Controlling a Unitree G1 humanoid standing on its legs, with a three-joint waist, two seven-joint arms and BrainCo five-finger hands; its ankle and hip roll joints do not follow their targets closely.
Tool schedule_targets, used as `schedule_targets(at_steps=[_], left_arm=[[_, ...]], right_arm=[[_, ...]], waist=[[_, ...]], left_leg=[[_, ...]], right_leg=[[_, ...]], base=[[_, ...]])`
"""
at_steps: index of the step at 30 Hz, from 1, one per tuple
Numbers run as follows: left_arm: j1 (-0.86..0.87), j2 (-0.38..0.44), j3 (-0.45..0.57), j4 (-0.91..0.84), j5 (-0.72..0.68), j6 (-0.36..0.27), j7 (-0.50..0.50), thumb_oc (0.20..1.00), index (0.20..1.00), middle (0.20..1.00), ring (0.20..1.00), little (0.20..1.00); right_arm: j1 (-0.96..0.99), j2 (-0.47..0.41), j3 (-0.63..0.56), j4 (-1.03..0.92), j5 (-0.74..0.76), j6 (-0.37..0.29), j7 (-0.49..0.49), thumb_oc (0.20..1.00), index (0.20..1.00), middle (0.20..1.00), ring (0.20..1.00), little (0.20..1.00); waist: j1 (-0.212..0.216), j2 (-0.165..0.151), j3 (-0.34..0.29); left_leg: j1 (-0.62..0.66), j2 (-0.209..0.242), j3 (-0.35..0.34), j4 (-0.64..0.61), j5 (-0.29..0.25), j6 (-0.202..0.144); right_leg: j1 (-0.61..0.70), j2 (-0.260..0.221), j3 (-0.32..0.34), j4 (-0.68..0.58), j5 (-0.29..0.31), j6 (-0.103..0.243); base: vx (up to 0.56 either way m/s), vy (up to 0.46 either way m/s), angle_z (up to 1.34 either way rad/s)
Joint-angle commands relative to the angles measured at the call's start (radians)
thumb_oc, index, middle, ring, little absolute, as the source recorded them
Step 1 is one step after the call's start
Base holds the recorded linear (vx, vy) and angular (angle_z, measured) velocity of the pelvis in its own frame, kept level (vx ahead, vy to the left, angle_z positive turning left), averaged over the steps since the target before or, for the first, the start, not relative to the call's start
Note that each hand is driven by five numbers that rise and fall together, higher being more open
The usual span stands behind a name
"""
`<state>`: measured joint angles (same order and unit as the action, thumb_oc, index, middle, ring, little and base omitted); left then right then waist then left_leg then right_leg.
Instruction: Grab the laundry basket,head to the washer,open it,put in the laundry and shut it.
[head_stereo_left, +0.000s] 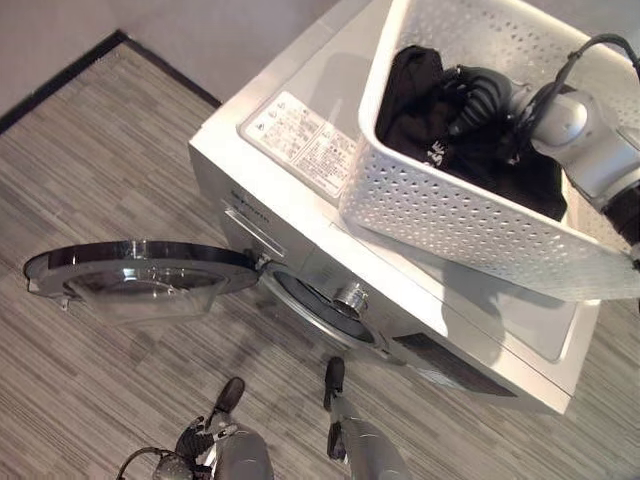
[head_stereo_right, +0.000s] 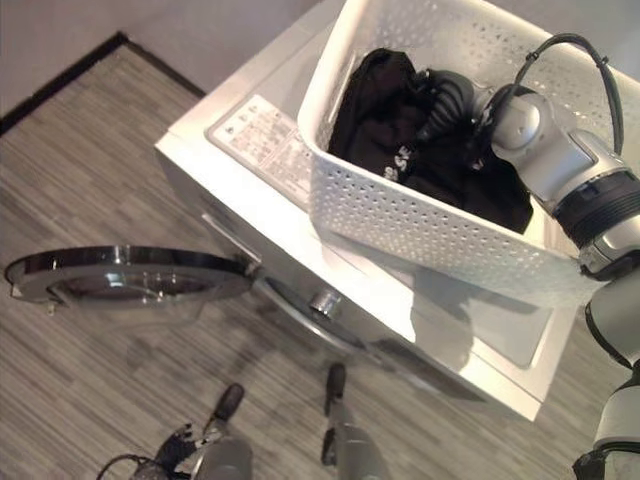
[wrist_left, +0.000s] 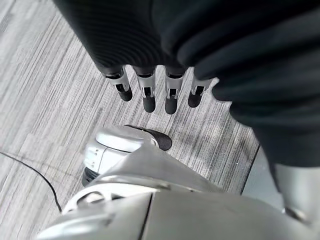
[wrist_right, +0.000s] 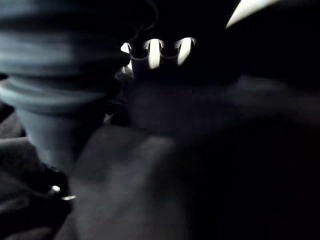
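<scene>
The basket (head_stereo_left: 450, 215) stands on the washer (head_stereo_left: 300, 130), the laundry (head_stereo_right: 400, 140) in it; the door (head_stereo_left: 140, 270) hangs open at the left.

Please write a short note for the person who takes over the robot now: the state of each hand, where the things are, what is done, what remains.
Right hand: down in the white basket among the dark laundry; fingers buried, grip unclear.
Left hand: low over the floor, fingers straight, holding nothing.
Basket sits on top of the washer; the washer door is swung open.
Done: basket carried over, door opened.
Left: move the laundry into the drum, shut the door.
</scene>
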<state>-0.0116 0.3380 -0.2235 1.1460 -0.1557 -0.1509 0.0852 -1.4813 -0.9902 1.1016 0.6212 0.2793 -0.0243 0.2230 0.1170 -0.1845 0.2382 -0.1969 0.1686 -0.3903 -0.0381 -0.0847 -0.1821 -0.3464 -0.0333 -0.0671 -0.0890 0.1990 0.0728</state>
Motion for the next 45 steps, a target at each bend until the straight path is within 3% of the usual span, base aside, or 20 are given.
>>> schedule_targets(at_steps=[1,2,3,7,13,14,23,24,30,32,39,45], left_arm=[[-0.03,0.012,-0.043,0.01,-0.008,-0.007,0.011,1.0,1.0,1.0,1.0,1.0],[-0.031,0.012,-0.044,0.008,-0.007,-0.009,0.011,1.0,1.0,1.0,1.0,1.0],[-0.031,0.01,-0.045,0.006,-0.005,-0.01,0.011,1.0,1.0,1.0,1.0,1.0],[-0.039,0.004,-0.052,0.003,0.01,-0.012,0.017,1.0,1.0,1.0,1.0,1.0],[-0.054,0.0,-0.05,0.029,0.012,-0.01,0.035,1.0,1.0,1.0,1.0,1.0],[-0.058,-0.002,-0.043,0.046,0.014,-0.008,0.045,1.0,1.0,1.0,1.0,1.0],[-0.051,-0.003,-0.022,0.079,0.019,-0.008,0.05,1.0,1.0,1.0,1.0,1.0],[-0.048,-0.009,-0.018,0.098,0.025,-0.006,0.05,1.0,1.0,1.0,1.0,1.0],[-0.033,-0.011,-0.006,0.151,0.032,0.003,0.06,1.0,1.0,1.0,1.0,1.0],[-0.022,-0.021,-0.001,0.172,0.025,0.013,0.065,1.0,1.0,1.0,1.0,1.0],[0.005,-0.047,0.012,0.195,0.01,0.031,0.072,1.0,1.0,1.0,1.0,1.0],[0.016,-0.058,0.01,0.198,0.011,0.032,0.073,1.0,1.0,1.0,1.0,1.0]], right_arm=[[0.029,-0.012,0.14,-0.044,-0.003,0.02,0.098,0.89,0.89,0.89,0.89,0.89],[0.033,-0.017,0.15,-0.062,0.01,0.019,0.109,0.363,0.363,0.363,0.363,0.363],[0.04,-0.024,0.157,-0.08,0.025,0.021,0.119,0.2,0.2,0.2,0.2,0.2],[0.049,-0.046,0.166,-0.113,0.084,0.012,0.122,0.2,0.2,0.2,0.2,0.2],[0.005,-0.053,0.114,-0.097,0.14,-0.017,0.052,0.2,0.2,0.2,0.2,0.2],[-0.012,-0.077,0.049,-0.104,0.201,-0.043,0.003,0.2,0.2,0.2,0.2,0.2],[-0.007,-0.165,-0.16,-0.102,0.371,-0.1,-0.097,0.2,0.2,0.2,0.2,0.2],[0.0,-0.17,-0.237,-0.072,0.415,-0.117,-0.13,0.2,0.2,0.2,0.2,0.2],[-0.027,-0.117,-0.402,-0.023,0.504,-0.157,-0.236,0.2,0.2,0.2,0.2,0.2],[-0.056,-0.055,-0.453,0.008,0.499,-0.16,-0.295,0.2,0.2,0.2,0.2,0.2],[-0.078,0.022,-0.511,0.073,0.439,-0.15,-0.38,0.2,0.2,0.2,0.2,0.2],[-0.096,0.003,-0.549,0.134,0.39,-0.154,-0.443,0.2,0.2,0.2,0.2,0.2]], waist=[[0.067,-0.025,0.042],[0.068,-0.026,0.044],[0.069,-0.027,0.045],[0.067,-0.028,0.04],[0.051,-0.027,0.02],[0.035,-0.027,0.0],[-0.002,-0.026,-0.062],[-0.013,-0.019,-0.083],[-0.034,-0.005,-0.129],[-0.042,0.005,-0.154],[-0.052,0.027,-0.197],[-0.057,0.035,-0.218]], left_leg=[[0.033,-0.043,0.01,-0.049,0.081,0.081],[0.032,-0.042,0.009,-0.049,0.081,0.08],[0.032,-0.041,0.009,-0.049,0.081,0.079],[0.038,-0.042,0.011,-0.049,0.079,0.078],[0.055,-0.045,0.022,-0.049,0.072,0.078],[0.07,-0.047,0.027,-0.049,0.064,0.079],[0.123,-0.057,0.044,-0.049,0.035,0.088],[0.141,-0.061,0.047,-0.049,0.025,0.093],[0.189,-0.069,0.064,-0.049,0.001,0.105],[0.213,-0.075,0.073,-0.049,-0.01,0.111],[0.254,-0.091,0.085,-0.049,-0.029,0.127],[0.278,-0.102,0.093,-0.049,-0.04,0.138]], right_leg=[[-0.004,-0.057,-0.023,0.12,-0.138,0.043],[-0.004,-0.056,-0.022,0.118,-0.139,0.042],[-0.003,-0.054,-0.023,0.118,-0.14,0.042],[0.006,-0.052,-0.022,0.114,-0.144,0.042],[0.02,-0.054,-0.012,0.113,-0.147,0.045],[0.03,-0.056,-0.006,0.113,-0.149,0.048],[0.073,-0.063,0.01,0.103,-0.144,0.055],[0.087,-0.065,0.016,0.1,-0.142,0.057],[0.121,-0.07,0.032,0.092,-0.134,0.061],[0.137,-0.073,0.045,0.09,-0.132,0.063],[0.168,-0.084,0.063,0.087,-0.129,0.068],[0.18,-0.092,0.079,0.088,-0.124,0.076]], base=[[0.0,0.0,0.0],[0.0,0.0,0.0],[0.0,0.0,0.0],[0.0,0.0,0.0],[0.0,0.014,0.0],[0.01,0.034,0.0],[0.02,0.038,-0.04],[0.05,0.046,-0.04],[0.04,0.054,-0.12],[0.04,0.078,-0.12],[0.03,0.059,-0.09],[0.01,0.042,-0.07]])
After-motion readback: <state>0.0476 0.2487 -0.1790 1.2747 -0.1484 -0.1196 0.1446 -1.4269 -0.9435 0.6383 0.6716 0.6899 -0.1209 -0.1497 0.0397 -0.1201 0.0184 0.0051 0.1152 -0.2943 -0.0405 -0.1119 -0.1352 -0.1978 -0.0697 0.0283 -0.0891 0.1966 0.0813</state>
